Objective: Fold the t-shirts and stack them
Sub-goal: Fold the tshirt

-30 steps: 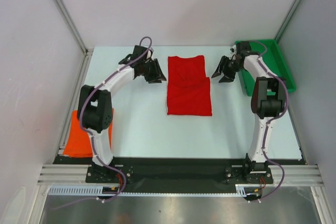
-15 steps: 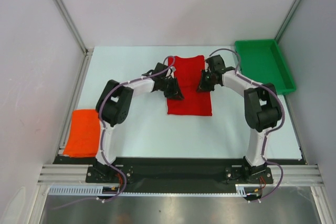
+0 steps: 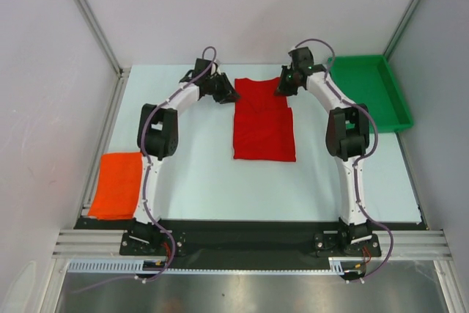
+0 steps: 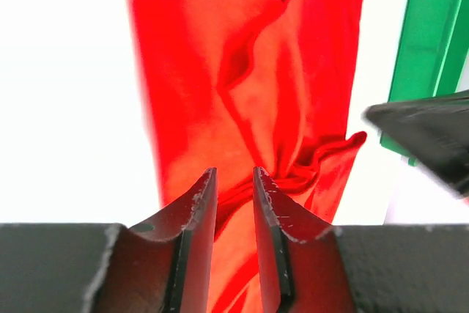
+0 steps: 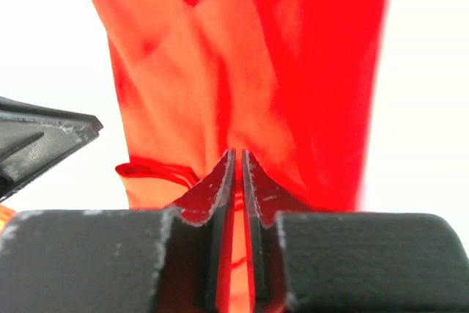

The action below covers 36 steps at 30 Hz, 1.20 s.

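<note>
Two t-shirts. Orange t-shirt [image 3: 117, 185]: folded, near-left table [image 3: 198, 181] edge. Red t-shirt [image 3: 264, 126]: mid-table, sleeves tucked, half-folded. Left gripper [image 3: 227, 94], right gripper [image 3: 281, 89]: jaws narrow, empty, just above its far part. Left to do, likely: final fold, stacking.

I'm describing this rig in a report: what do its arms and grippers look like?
The left arm and right arm have white links, black joints and a purple cable each. The left gripper and right gripper are black, with two tapered, scuffed fingers.
</note>
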Motion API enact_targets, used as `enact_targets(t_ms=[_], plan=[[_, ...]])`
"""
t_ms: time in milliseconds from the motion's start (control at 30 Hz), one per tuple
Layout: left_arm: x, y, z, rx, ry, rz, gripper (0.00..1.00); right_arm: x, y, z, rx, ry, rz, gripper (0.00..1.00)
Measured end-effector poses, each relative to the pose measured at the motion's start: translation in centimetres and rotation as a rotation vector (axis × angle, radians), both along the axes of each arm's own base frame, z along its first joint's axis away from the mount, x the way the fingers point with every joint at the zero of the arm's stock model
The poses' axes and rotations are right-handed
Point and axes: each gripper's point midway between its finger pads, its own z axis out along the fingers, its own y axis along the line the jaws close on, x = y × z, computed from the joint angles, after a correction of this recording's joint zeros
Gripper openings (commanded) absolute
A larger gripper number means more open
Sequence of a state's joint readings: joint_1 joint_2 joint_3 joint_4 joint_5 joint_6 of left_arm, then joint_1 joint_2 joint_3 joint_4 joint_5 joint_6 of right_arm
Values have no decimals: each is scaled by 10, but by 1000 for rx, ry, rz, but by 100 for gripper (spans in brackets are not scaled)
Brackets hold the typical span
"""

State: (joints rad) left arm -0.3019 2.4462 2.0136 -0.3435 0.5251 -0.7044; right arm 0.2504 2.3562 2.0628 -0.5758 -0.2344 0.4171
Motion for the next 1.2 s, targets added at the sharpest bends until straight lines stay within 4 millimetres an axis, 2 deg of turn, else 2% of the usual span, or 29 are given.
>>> enact_targets(t_ms=[67, 133, 200, 233, 300, 400, 500, 533, 633, 733, 800, 900, 1033, 1200], plan=[[4, 14, 4, 14, 3, 18, 37, 8, -12, 18, 5, -13, -10, 27], [0, 20, 6, 33, 2, 21, 41, 9, -23, 28, 11, -15, -21, 39], [-21, 24, 7, 64, 25, 3, 46, -2, -37, 33, 11, 1, -27, 49], [-35, 25, 10, 76, 33, -12, 49, -16, -45, 32, 10, 36, -31, 57], [-67, 25, 18, 95, 42, -51, 54, -44, -57, 34, 18, 82, -33, 64], [-112, 23, 33, 87, 44, -110, 55, -97, -65, 35, 60, 150, -9, 68], [-155, 21, 38, 71, 37, -167, 55, -149, -64, 27, 103, 195, 25, 70], [-163, 21, 36, 69, 42, -176, 55, -166, -63, 21, 117, 213, 36, 70], [-189, 24, 18, 62, 79, -197, 53, -201, -60, 3, 146, 271, 57, 70], [-211, 32, -9, 81, 150, -199, 50, -223, -60, -17, 154, 321, 67, 66], [-221, 36, -19, 91, 183, -199, 48, -232, -62, -26, 148, 340, 70, 61], [-220, 35, -23, 86, 182, -204, 48, -237, -64, -32, 145, 342, 73, 58], [-219, 33, -28, 76, 184, -211, 45, -234, -66, -33, 150, 327, 72, 46], [-221, 32, -38, 71, 210, -218, 37, -230, -62, -34, 174, 314, 84, 42]])
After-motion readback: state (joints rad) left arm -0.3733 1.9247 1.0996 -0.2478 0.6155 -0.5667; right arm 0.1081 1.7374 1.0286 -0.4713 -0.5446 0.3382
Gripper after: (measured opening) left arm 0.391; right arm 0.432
